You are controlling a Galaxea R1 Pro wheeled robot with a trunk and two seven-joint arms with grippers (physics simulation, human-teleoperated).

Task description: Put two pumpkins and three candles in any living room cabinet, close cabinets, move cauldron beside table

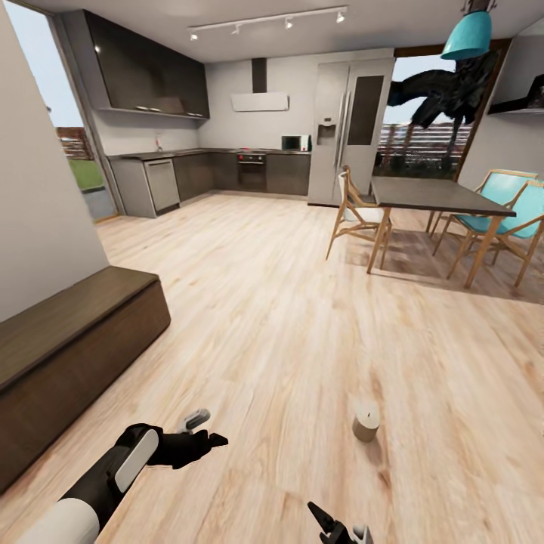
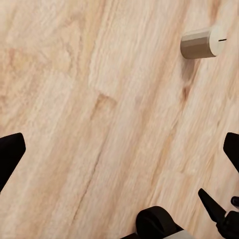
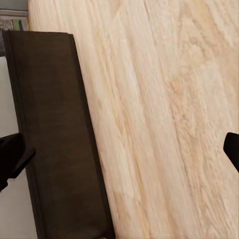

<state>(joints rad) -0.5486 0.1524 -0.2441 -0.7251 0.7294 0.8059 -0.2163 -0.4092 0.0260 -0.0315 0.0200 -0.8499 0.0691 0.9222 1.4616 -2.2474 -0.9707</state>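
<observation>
Head view: the long, low, dark-brown wooden cabinet [image 1: 72, 355] stands against the left wall, its fronts shut. On the pale wood-plank floor [image 1: 287, 317], a short cream cylindrical candle [image 1: 366, 421] stands upright, well apart from the cabinet and out in the open floor, nearer the right arm. The judged step is picking up this candle: approach from above, centre the fingers on either side of its body, and close low enough that it does not tip. The left pincer [image 1: 202, 429] hovers over the floor, spread and empty. The right pincer [image 1: 338, 529] shows at the lower edge, also spread, holding and touching nothing.
</observation>
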